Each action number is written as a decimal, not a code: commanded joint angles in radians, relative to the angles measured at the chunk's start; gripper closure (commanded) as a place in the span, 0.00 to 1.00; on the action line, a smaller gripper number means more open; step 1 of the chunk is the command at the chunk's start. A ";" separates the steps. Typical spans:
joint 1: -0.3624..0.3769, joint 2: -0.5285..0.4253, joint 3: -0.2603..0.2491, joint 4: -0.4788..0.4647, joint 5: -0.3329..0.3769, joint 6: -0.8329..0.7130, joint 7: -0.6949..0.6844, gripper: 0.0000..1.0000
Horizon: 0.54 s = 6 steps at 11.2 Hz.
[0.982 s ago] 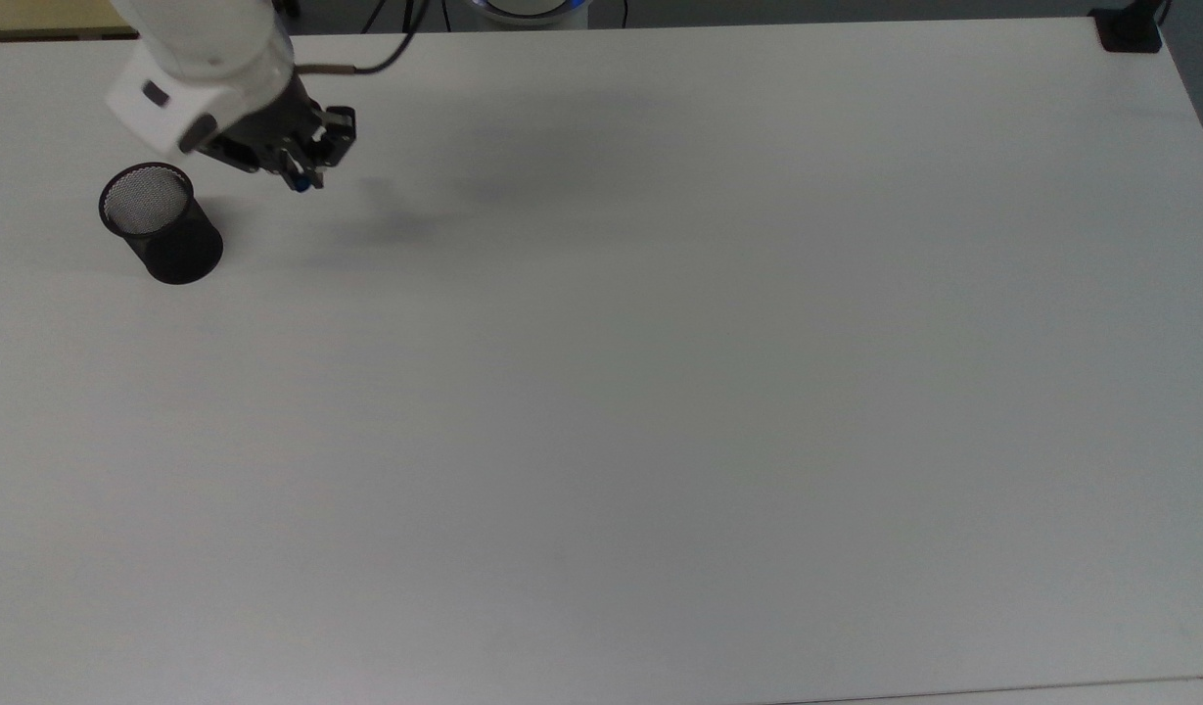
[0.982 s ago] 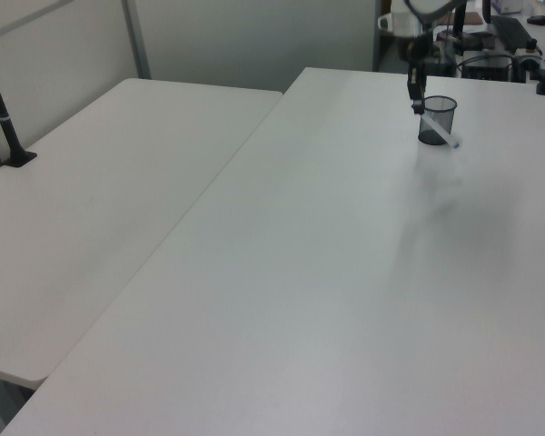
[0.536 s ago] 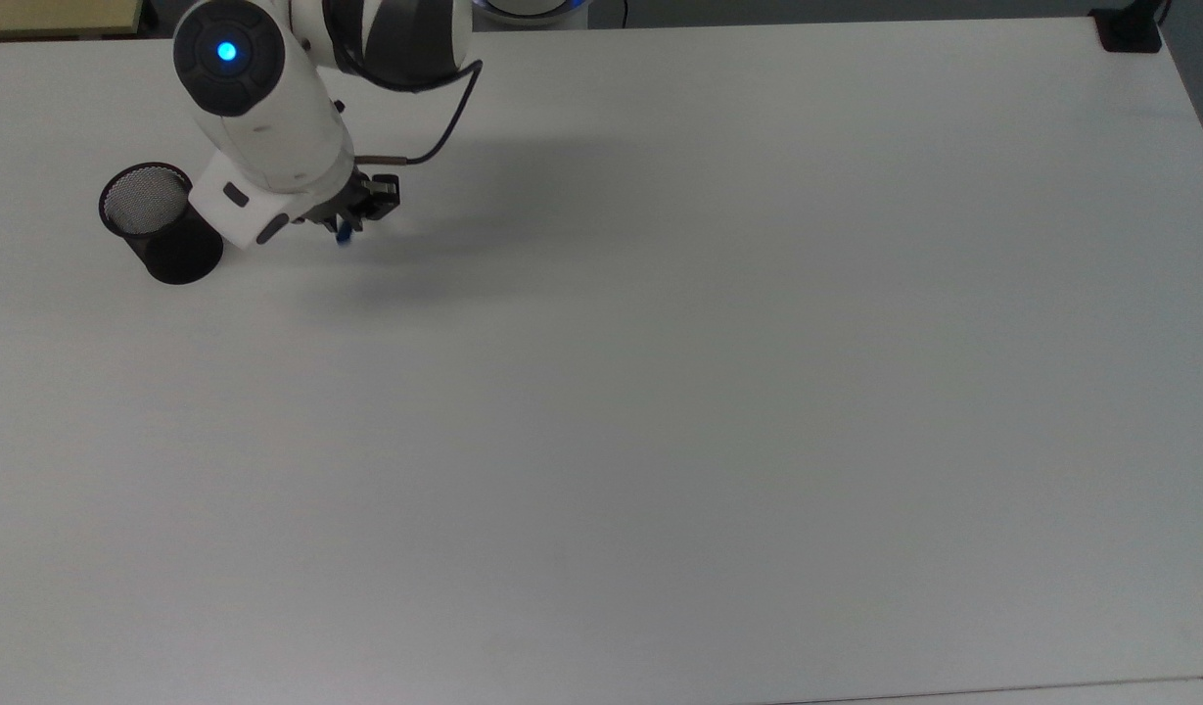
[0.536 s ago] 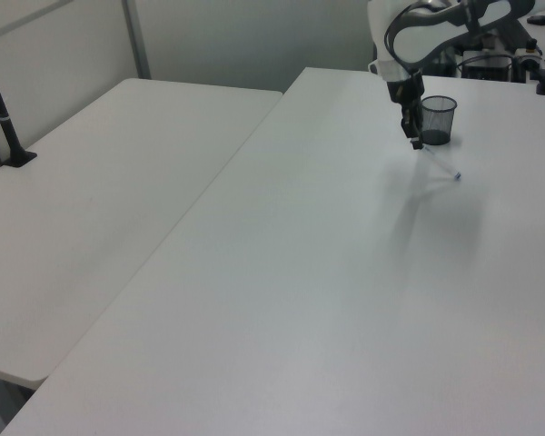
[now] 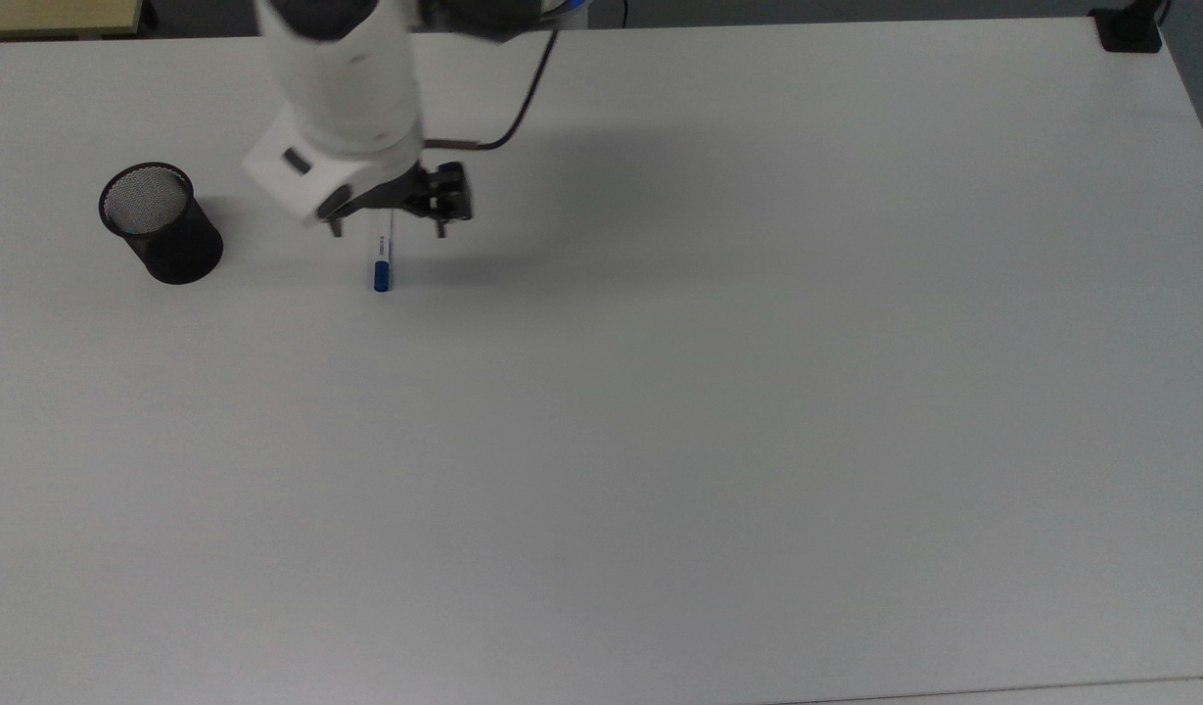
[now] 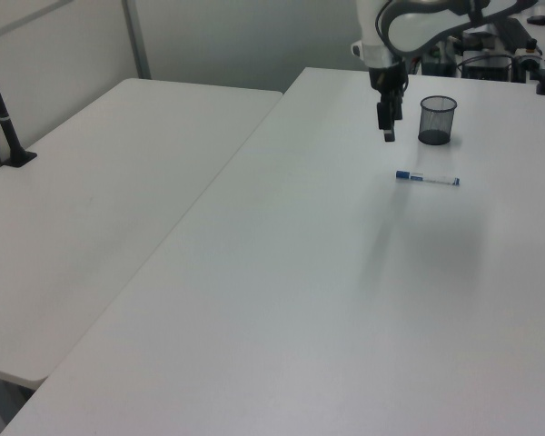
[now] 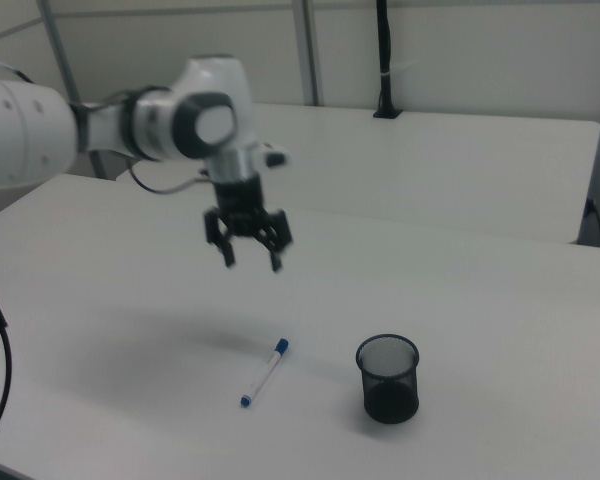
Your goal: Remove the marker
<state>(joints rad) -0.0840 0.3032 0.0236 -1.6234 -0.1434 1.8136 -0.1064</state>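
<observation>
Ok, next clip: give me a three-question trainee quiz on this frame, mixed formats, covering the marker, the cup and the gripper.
1. True or false: the marker stands inside the black mesh cup.
2. Multiple choice: the gripper is (A) shut on the marker, (B) open and raised above the table, (C) reaching into the cup.
3. Short answer: in the top view, on which side of the cup does the marker lie?

Key
1. False: it lies flat on the table, apart from the cup.
2. B.
3. On the top view's right of the cup, with its blue cap pointing toward the bottom edge.
</observation>
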 commanded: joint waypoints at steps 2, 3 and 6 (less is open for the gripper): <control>0.176 -0.172 -0.013 -0.029 0.008 -0.051 0.311 0.00; 0.197 -0.209 -0.014 -0.030 0.025 -0.071 0.330 0.00; 0.188 -0.294 -0.025 -0.033 0.134 -0.161 0.317 0.00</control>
<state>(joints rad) 0.1068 0.0784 0.0205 -1.6210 -0.0690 1.7125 0.2109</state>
